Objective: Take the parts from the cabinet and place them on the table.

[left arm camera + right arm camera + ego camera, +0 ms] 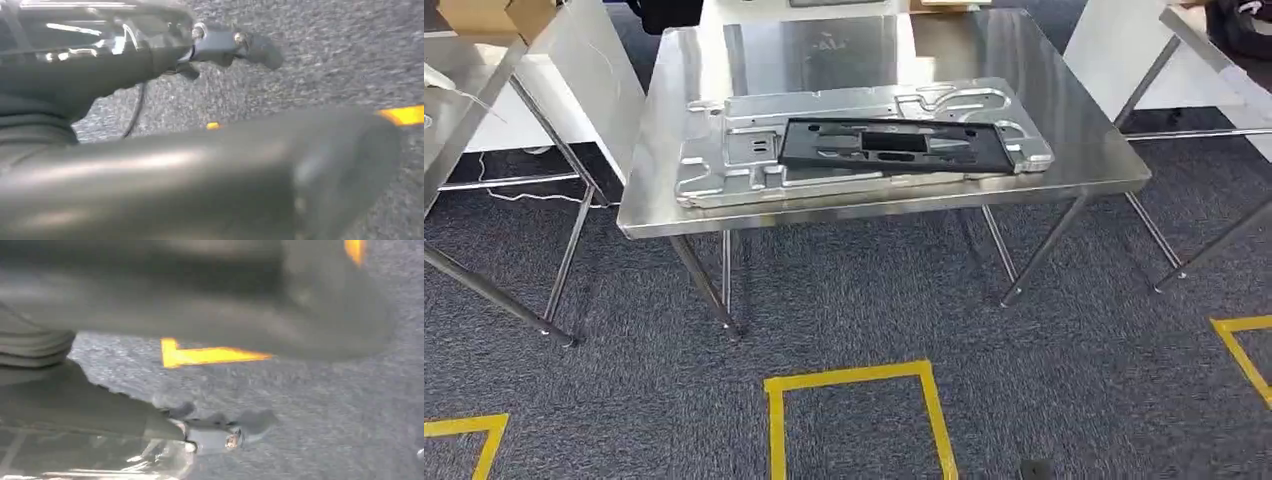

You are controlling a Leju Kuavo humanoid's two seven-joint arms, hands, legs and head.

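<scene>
On the steel table (1074, 110) ahead lies a large silver metal plate (724, 170) with cut-outs and ribs. A flat black part (894, 145) rests on top of it, toward the plate's right half. My left hand (210, 170) hangs over the grey carpet, its thick thumb and dark fingers (235, 45) spread apart with nothing between them. My right hand (200, 295) hangs the same way over the carpet, and its fingers (215, 422) hold nothing.
A second steel table (454, 90) with a cardboard box (494, 15) stands at the left, and another table (1214, 60) at the right. Yellow tape squares (854, 378) mark the carpet in front of me. A white cable (524, 195) lies under the left table.
</scene>
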